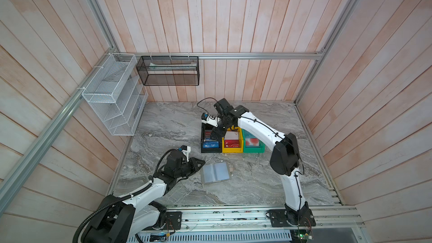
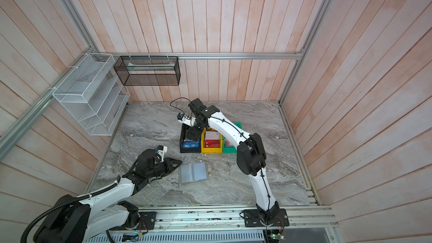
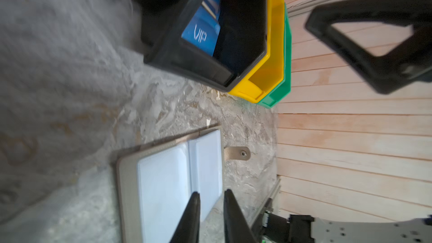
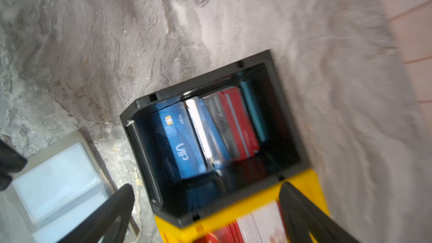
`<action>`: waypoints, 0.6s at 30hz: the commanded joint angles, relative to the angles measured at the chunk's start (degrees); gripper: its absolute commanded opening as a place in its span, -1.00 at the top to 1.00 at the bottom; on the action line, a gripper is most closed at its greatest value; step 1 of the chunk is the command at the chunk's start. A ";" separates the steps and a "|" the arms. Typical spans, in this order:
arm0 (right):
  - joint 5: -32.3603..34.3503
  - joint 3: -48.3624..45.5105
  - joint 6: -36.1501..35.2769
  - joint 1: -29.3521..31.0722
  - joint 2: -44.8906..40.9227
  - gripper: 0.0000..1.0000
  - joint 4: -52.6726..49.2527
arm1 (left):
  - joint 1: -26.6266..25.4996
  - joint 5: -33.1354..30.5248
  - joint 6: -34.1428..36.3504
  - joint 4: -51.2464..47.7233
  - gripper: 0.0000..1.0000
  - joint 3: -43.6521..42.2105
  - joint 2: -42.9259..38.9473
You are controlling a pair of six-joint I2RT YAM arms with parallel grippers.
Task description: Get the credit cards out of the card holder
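Wide-spread and empty, the right gripper (image 4: 207,185) is shown hanging over the black bin (image 4: 140,150), its two dark fingers (image 4: 112,206) set well apart with nothing between them. Beneath it the credit cards (image 4: 210,132) are seen standing on edge inside that bin: a blue-teal VIP card (image 4: 180,141) is leant at the front, a whitish card (image 4: 198,125) is tucked just behind it, and grey and red cards are packed further back. A yellow bin (image 1: 232,148) touches the black one, and a green bin (image 1: 254,148) touches the yellow. Nearer the robot, apart from the bins, the card holder (image 1: 215,172) is laid open and flat on the marbled table (image 1: 257,183); its pale pockets look empty, though a thin card could be hidden in the blur. The left gripper (image 3: 211,195) is held low close by the holder's left edge, jaws parted by a narrow gap and gripping nothing; contact with the holder cannot be made out. The step in hand is judged to be the release into the bin and the withdrawal from it. It is best done by a straight lift, so that neither finger is dragged against the upright cards or the bin's rim; the holder is best left undisturbed until both pockets can be checked
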 commanded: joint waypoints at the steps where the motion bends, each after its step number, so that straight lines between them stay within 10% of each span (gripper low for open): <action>1: 5.32 -5.73 7.05 -6.57 -10.66 -0.96 3.96 | 3.08 -1.62 8.08 -8.55 0.32 7.30 -0.74; 4: 3.47 -17.98 15.13 -15.62 -20.71 -0.96 13.13 | 6.97 -5.63 14.89 -16.42 0.02 17.17 1.30; 5: 1.85 -22.85 18.15 -19.43 -24.28 -0.96 16.95 | 8.00 -9.00 17.55 -18.65 -0.79 20.59 2.23; 12: -11.31 -57.50 28.25 -40.31 -45.09 -0.96 47.35 | 11.31 -35.75 37.23 -6.20 -0.94 23.99 4.86; 18: -2.73 -76.77 27.67 -42.36 -51.62 -0.96 66.52 | 17.46 -37.19 43.48 20.58 -1.00 9.98 8.42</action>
